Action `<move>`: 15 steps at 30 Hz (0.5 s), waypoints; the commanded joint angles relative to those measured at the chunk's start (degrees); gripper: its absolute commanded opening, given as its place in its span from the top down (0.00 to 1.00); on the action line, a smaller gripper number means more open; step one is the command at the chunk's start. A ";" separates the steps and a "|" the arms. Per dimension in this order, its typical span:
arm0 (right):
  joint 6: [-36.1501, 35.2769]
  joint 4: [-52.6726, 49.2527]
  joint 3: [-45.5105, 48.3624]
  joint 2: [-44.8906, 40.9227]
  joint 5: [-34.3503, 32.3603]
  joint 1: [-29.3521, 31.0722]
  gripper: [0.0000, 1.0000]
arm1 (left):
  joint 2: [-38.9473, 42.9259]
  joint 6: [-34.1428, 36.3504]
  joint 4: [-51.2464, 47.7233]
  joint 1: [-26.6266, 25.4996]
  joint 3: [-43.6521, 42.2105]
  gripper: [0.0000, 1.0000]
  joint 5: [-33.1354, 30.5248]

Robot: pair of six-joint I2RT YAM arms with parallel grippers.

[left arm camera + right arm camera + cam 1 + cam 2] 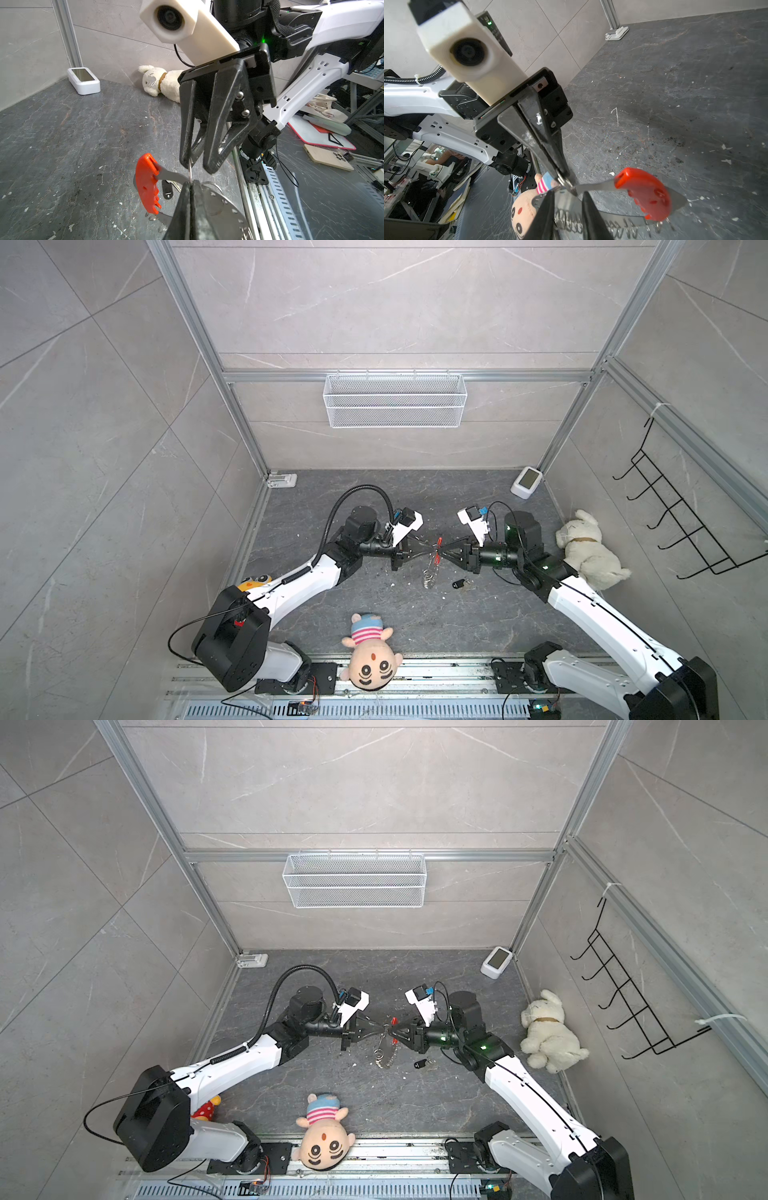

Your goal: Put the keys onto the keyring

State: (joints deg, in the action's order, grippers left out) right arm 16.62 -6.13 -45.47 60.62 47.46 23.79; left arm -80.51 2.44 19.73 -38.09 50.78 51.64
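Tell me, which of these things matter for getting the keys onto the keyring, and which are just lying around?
Part of the job:
- keyring, held up in the air
- keys, lying loose below it

Just lying about:
- white plush dog
- doll
- yellow toy
- white box
- wire basket
- hook rack

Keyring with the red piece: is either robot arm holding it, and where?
The left end effector pinches the keyring on its metal band, right beside the red segment. The right end effector has its jaws apart at the same spot; no firm grip shows.
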 commanded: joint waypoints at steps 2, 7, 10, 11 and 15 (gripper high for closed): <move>-1.16 1.90 -2.41 0.94 0.82 0.98 0.79 | -0.78 -1.75 4.06 0.34 2.74 1.00 3.51; -0.98 2.44 -2.87 1.68 0.62 1.98 0.89 | -1.21 -2.27 4.66 0.32 2.85 1.00 4.12; -0.98 2.58 -3.03 1.78 0.39 2.47 1.00 | -1.65 -2.44 4.79 0.34 2.91 1.00 4.24; -0.98 2.54 -3.15 1.74 0.26 2.74 1.00 | -1.82 -2.46 4.79 0.38 3.01 1.00 4.28; -1.07 2.34 -3.39 0.74 -0.58 3.37 1.00 | -2.45 -2.84 4.71 0.35 3.27 1.00 4.66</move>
State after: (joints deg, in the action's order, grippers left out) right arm 15.33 -5.74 -46.19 62.17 44.99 25.36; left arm -82.26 -0.95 20.64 -37.08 51.27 55.16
